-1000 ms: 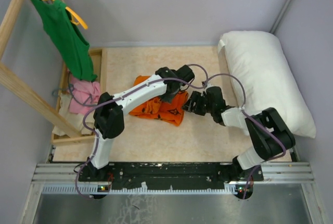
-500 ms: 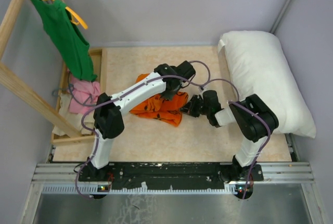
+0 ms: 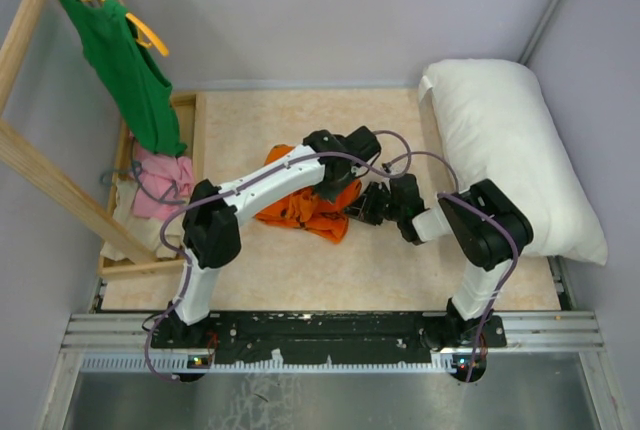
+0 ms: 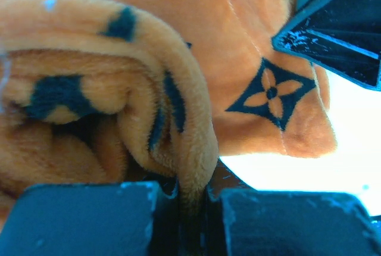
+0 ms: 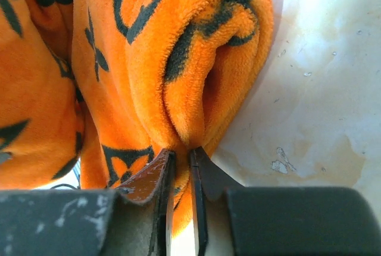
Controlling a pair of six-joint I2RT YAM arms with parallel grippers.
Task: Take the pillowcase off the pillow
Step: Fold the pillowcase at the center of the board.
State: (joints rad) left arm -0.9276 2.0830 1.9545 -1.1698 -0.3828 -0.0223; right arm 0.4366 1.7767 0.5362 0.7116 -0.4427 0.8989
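The orange fuzzy pillowcase with black motifs lies bunched on the table's middle. The bare white pillow lies apart at the right wall. My left gripper is shut on a fold of the pillowcase at its upper right. My right gripper is shut on a fold at the pillowcase's right edge, low over the table. The two grippers are close together.
A green tank top hangs on a wooden rack at the left. A pink cloth lies in a wooden tray below it. The beige table shows bare in front of the pillowcase.
My right arm folded in toward the pillowcase and its gripper moved left to the fabric's right edge. My left gripper shifted slightly. The pillowcase bunched a little tighter.
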